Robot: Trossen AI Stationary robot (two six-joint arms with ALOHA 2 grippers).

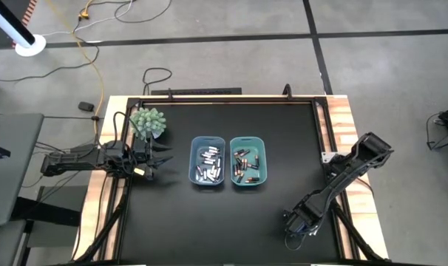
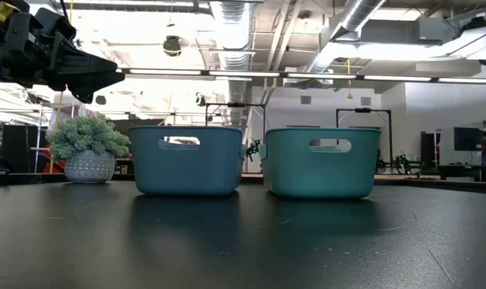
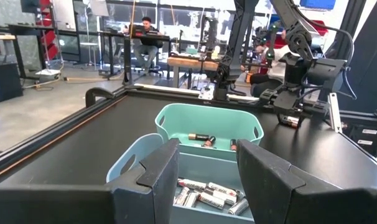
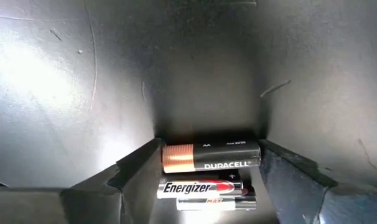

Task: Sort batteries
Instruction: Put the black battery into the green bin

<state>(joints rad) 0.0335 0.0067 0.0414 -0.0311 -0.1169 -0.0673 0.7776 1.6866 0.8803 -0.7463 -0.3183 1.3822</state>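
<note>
My right gripper point(image 4: 207, 180) is down at the table's point(image 1: 283, 133) near right corner, fingers spread around three batteries point(image 4: 210, 155): one copper-topped, two silver. None is pinched. My left gripper point(image 1: 159, 160) hovers spread beside the plant point(image 1: 148, 122). Two bins: blue bin point(image 1: 208, 140) holds silvery cells, teal bin point(image 1: 248, 140) dark ones.
</note>
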